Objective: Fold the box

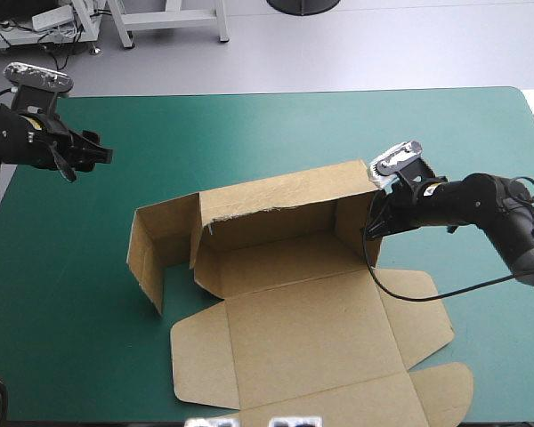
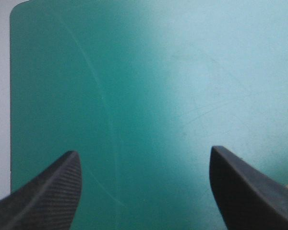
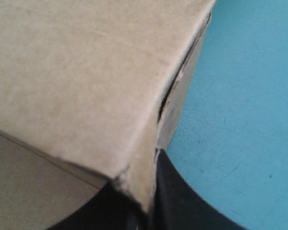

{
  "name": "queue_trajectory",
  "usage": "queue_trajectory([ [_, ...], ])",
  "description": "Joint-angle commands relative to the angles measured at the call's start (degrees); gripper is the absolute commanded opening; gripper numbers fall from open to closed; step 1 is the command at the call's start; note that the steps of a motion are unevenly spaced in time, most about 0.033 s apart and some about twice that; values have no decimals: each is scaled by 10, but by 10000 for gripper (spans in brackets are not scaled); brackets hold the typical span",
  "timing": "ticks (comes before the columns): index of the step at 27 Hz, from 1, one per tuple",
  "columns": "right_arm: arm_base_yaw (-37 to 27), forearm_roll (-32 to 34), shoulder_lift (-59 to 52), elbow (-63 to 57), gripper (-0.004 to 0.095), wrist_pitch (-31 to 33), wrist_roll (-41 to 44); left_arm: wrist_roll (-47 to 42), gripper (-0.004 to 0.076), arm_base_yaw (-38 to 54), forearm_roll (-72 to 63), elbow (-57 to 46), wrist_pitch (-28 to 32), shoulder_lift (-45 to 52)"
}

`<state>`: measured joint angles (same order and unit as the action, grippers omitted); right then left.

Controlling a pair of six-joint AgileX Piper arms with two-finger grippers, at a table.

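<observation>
- Slippage is judged the main risk: the box point(image 1: 285, 294) is gripped by the right jaws at one spot only, the upper corner of its right end wall point(image 1: 351, 222). The board is pinched tight between them, so a pull at an angle could let the thin edge slide out.
- Collapse of the raised walls is also possible. Nothing is seen to be tucked or locked yet, and the back wall point(image 1: 276, 200) could be dragged over if the end wall is swung too far inward.
- Shifting of the whole sheet could be caused by a push along the counter point(image 1: 249, 124), since the box is held down by nothing else. The left jaws are spread wide, grasping nothing, over bare teal-green cover point(image 2: 158, 96) near the far left corner, well apart from the box.
- Tearing or creasing at the corner seam point(image 3: 168, 100) is a lesser risk, as a gap between two layers of board is shown there in the right wrist view.
- Position: the box is laid in the middle of the counter, with its walls raised on the far side and its large flat panel point(image 1: 311, 329) spread toward the near edge.
- Count: one box is present. Two arms are seen, the left arm point(image 1: 36, 138) and the right arm point(image 1: 463, 203), each with one pair of jaws. Three panels are stood up: back wall, right end wall and left wing point(image 1: 156, 253). At least three small flaps are laid flat around the large panel.
</observation>
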<state>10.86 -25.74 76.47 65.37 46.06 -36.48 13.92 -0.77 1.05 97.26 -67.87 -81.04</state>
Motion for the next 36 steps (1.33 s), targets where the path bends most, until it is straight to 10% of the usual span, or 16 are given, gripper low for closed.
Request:
queue_trajectory([
  [1, -4, 47, -15, 66, -18, 60, 24, 19, 526, 13, 1, -2, 28, 16],
  [8, -4, 111, 9, 163, -18, 259, 70, 19, 526, 19, 33, -73, 86, 16],
  [29, -4, 112, 315, 400, 10, 258, 115, 18, 489, 19, 22, -102, 94, 10],
  [36, -4, 116, 285, 536, 623, 258, 171, 20, 440, 19, 30, -102, 97, 10],
])
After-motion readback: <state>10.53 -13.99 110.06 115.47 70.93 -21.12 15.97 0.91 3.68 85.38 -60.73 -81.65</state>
